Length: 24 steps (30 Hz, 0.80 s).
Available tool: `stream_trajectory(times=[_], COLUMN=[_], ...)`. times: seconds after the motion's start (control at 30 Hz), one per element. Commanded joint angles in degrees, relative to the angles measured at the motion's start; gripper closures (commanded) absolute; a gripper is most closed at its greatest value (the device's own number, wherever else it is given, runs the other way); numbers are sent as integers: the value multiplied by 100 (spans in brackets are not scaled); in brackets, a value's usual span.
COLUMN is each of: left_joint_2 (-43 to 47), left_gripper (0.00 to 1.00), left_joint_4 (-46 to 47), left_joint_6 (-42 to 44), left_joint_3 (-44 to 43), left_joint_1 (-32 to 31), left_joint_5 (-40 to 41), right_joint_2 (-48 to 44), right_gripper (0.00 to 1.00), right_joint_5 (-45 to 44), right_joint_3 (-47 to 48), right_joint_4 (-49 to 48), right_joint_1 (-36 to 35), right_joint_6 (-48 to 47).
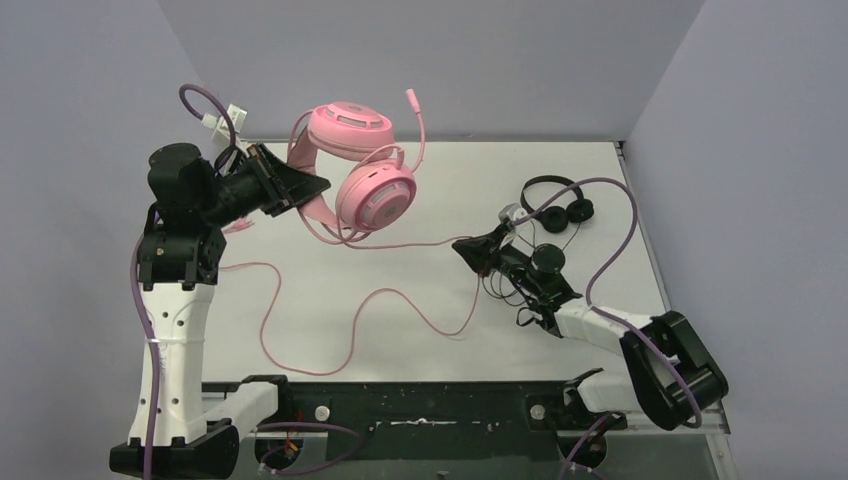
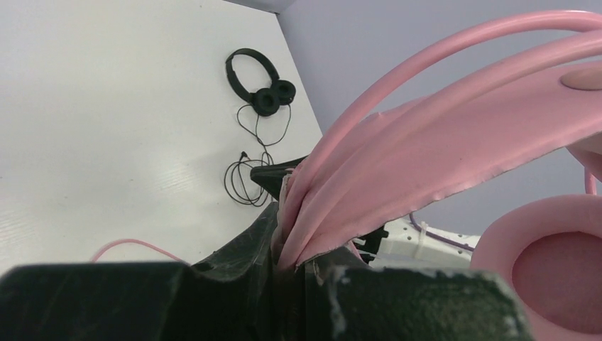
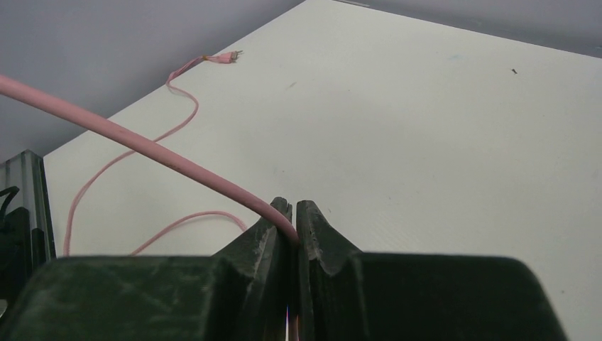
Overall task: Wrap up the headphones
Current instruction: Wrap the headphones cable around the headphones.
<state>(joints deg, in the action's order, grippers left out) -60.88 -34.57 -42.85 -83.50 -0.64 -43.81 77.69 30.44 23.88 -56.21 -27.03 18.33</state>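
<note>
The pink headphones (image 1: 375, 195) (image 2: 461, 135) are held up over the far-left part of the table (image 1: 600, 160) (image 2: 106, 106) (image 3: 426, 106), with one ear cup shown against the wall behind the table's far edge. Their headband is grasped by the left claw (image 1: 312, 186) (image 2: 291, 263), whose jaws are seen clenched on the pink band in the left wrist view.

The pink cable (image 1: 262, 330) (image 3: 142, 145) is pinched by the right claw (image 1: 462, 245) (image 3: 293, 213) over the middle of the table, right of centre. In the right wrist view the jaws are pressed together, with the cable caught between their tips. A stretch of cable is drawn from the headphones across to that claw. The remainder is left in loose curves on the table toward its near edge, and its plug (image 3: 227, 55) is seen lying near the table's left edge.

The black headphones (image 1: 580, 211) (image 2: 266, 99) are laid flat on the far-right part of the table, untouched by either claw. Their thin black cable (image 1: 500, 285) (image 2: 245, 181) is gathered in small loops on the table beside the right arm.
</note>
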Motion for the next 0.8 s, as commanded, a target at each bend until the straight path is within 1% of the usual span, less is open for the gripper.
stream_trajectory(times=[0.0,0.07,0.2,0.27,0.37,0.5,0.57,0.63,0.77], left_joint_2=[99,79,63,36,-14,-28,54,178,558], left_gripper=[100,100,100,100,100,100,100,100,100], left_joint_4=[121,142,184,238,363,545,434,72,-911], left_joint_6=[44,36,66,75,107,392,895,1625,3137], left_joint_3=[-409,-450,-450,-455,-450,-358,-330,-342,-256], left_joint_1=[31,32,36,38,32,30,-35,-294,-939], left_joint_5=[165,154,133,41,-243,-799,-893,-758,-150], right_joint_2=[-804,-1004,-1184,-1342,-1296,-1048,-929,-931,-1059], right_gripper=[100,100,100,100,100,100,100,100,100], right_joint_5=[30,-121,54,14,15,151,199,307,417], right_joint_3=[-270,-393,-670,-709,-608,-301,-80,162,688], right_joint_4=[985,1268,1091,1323,1474,1470,1653,1954,2858], right_joint_1=[155,294,507,532,582,726,833,1005,1511], right_joint_6=[-340,-325,-77,-90,-97,4,81,149,286])
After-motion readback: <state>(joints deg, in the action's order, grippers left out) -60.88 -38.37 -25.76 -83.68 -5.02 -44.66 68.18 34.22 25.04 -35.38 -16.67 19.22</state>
